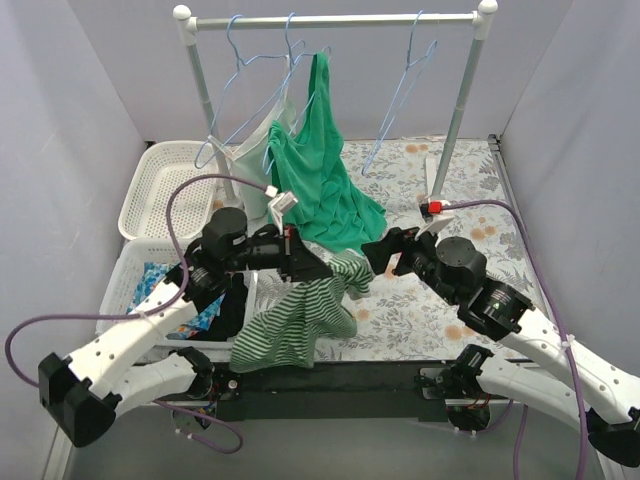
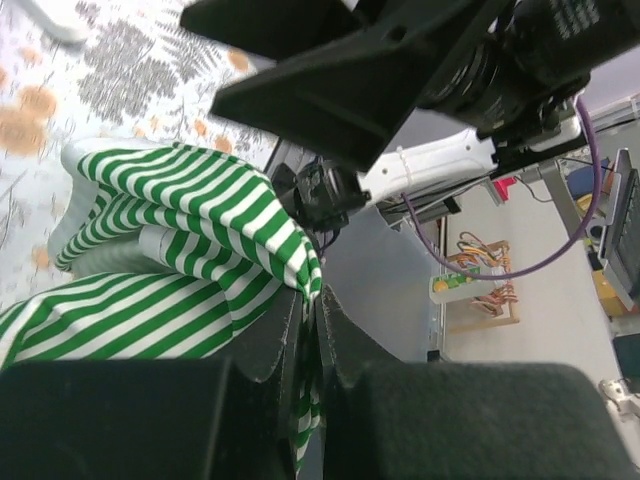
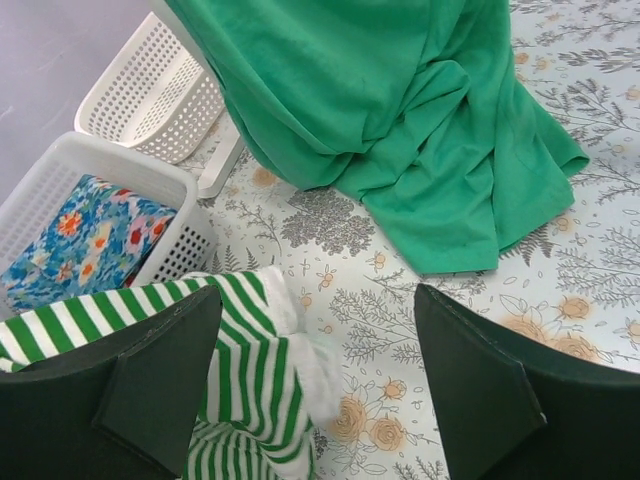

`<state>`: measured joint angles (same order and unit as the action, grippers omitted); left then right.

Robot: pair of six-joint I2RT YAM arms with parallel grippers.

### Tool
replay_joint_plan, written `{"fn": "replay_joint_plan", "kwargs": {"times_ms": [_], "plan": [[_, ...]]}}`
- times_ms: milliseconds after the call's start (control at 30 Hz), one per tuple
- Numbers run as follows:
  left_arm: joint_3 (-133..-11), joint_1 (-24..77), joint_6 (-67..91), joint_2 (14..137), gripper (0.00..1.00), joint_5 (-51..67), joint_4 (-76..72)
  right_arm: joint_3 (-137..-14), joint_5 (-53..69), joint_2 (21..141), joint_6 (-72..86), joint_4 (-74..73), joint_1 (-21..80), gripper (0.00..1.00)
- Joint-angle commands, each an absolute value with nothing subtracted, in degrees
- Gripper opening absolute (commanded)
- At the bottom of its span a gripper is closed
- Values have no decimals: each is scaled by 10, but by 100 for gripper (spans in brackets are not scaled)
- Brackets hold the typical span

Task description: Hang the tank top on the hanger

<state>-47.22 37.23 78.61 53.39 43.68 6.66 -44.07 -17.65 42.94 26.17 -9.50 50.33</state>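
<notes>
The green-and-white striped tank top point(image 1: 298, 322) hangs bunched from my left gripper point(image 1: 328, 268), above the front of the table. In the left wrist view the jaws are shut on a fold of its striped fabric point(image 2: 300, 268). My right gripper point(image 1: 383, 254) is open and empty, just right of the raised fold. In the right wrist view the tank top's white-trimmed edge point(image 3: 262, 365) lies beside the left finger, between the wide-open jaws. Light-blue wire hangers hang on the rail; one point(image 1: 407, 70) is bare at the right, others point(image 1: 240, 62) are at the left.
A solid green garment point(image 1: 325, 175) hangs from a hanger on the white rack point(image 1: 340, 19) and spreads onto the floral tablecloth point(image 1: 450, 300). Two white baskets point(image 1: 160, 185) stand at the left; the near one holds a blue floral cloth point(image 3: 75, 235).
</notes>
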Motion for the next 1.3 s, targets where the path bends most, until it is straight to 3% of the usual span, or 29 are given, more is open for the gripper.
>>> {"fn": "replay_joint_plan", "kwargs": {"times_ms": [0,233,500,567,633,733,800,1000,1267], "plan": [[-603,455,750,595,0,288,28,-453,-231,393,268,-126,504,86],[-670,459,669,636,0,268,90,-483,-262,368,262,-161,504,86],[-369,506,725,558,0,369,103,-412,-226,371,329,-174,504,86],[-298,546,765,528,19,346,101,-387,-205,380,360,-174,504,85],[-267,560,793,505,23,329,105,-369,-188,391,376,-175,504,84],[-259,567,805,470,56,295,131,-333,-153,411,412,-174,504,81],[-287,567,810,467,62,229,171,-305,-144,416,443,-175,504,79],[-398,567,783,522,51,72,238,-256,-150,389,475,-167,504,71],[-483,567,758,679,42,16,237,-274,-120,432,444,-108,504,65]]}}
